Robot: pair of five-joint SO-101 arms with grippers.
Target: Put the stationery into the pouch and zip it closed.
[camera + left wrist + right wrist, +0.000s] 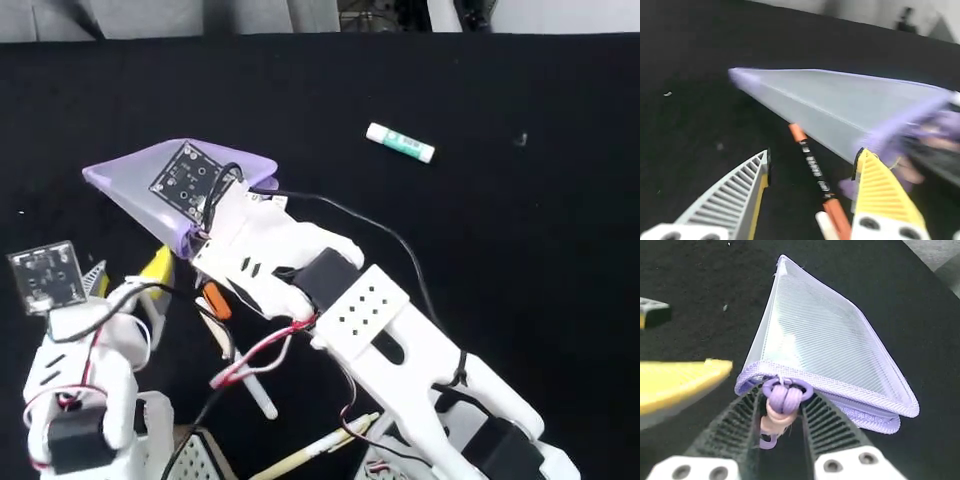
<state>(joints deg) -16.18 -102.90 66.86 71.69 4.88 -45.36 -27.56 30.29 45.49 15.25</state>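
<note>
One half-hidden pen (811,161) by pouch (815,335); right tool (784,391) tight on pull (785,401), left tool (815,156) open.

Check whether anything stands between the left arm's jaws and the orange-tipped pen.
Nothing visible does. The orange-tipped pen lies on the table below the left arm's jaws, which are open, and its far tip is right by the side of the pouch. The right arm's jaws pinch the pouch's zipper pull.
</note>
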